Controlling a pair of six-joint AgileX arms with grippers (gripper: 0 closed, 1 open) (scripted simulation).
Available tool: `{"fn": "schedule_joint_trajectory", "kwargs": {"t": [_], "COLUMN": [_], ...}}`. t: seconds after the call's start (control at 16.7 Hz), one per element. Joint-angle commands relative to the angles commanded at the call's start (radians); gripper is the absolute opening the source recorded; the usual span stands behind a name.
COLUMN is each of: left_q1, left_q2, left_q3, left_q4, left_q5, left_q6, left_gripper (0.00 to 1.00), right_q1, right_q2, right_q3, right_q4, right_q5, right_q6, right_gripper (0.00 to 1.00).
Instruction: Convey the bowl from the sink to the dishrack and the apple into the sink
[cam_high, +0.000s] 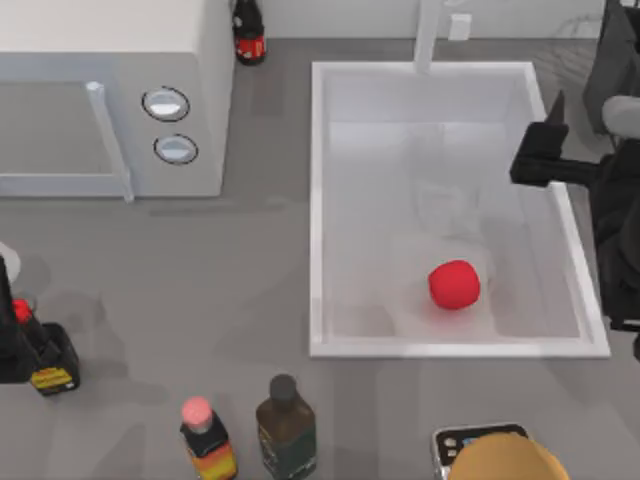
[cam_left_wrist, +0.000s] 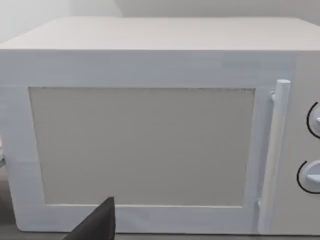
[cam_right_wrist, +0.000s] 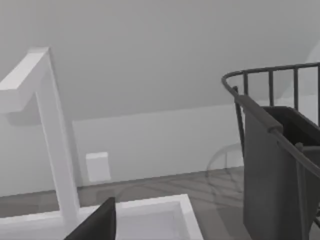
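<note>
The apple (cam_high: 455, 284) sits in the sink (cam_high: 318, 220), microwave (cam_high: 110, 90) to the left, bottles (cam_high: 286, 425) in front, dishrack (cam_right_wrist: 280, 165) beside the tap (cam_right_wrist: 50, 125).

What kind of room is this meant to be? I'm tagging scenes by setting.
Most likely a simulated kitchen counter: a white sink with a tap and a red apple in it, a white microwave beside it, and sauce bottles along the front edge. A wire dishrack stands nearby.

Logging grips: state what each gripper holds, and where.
Cannot be told. The apple lies loose in the sink; right gripper hovers over its rim, left arm parked at the table's left.
</note>
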Motion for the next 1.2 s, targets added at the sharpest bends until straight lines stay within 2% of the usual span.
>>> {"fn": "schedule_joint_trajectory", "kwargs": {"t": [0.3,0.72,0.96,1.2], "left_q1": [0.0,0.0,0.0,0.0], "left_q2": [0.0,0.0,0.0,0.0], "left_q3": [0.0,0.0,0.0,0.0], "left_q4": [0.0,0.0,0.0,0.0], "left_q5": [0.0,0.0,0.0,0.0], "left_q6": [0.0,0.0,0.0,0.0], "left_gripper": [1.0,1.0,1.0,1.0], "right_q1": [-0.17,-0.354,-0.413,-0.435], "right_q2": [-0.564,-1.294,-1.558,-1.662], "right_q3": [-0.144,-0.352,-0.437,-0.475], "right_q4": [-0.393,-0.9,-1.094,-1.178], "right_q5": [-0.136,-0.401,-0.534,-0.598], "right_q6": [0.018,-0.023,-0.063,-0.085], "right_gripper": [1.0,1.0,1.0,1.0]}}
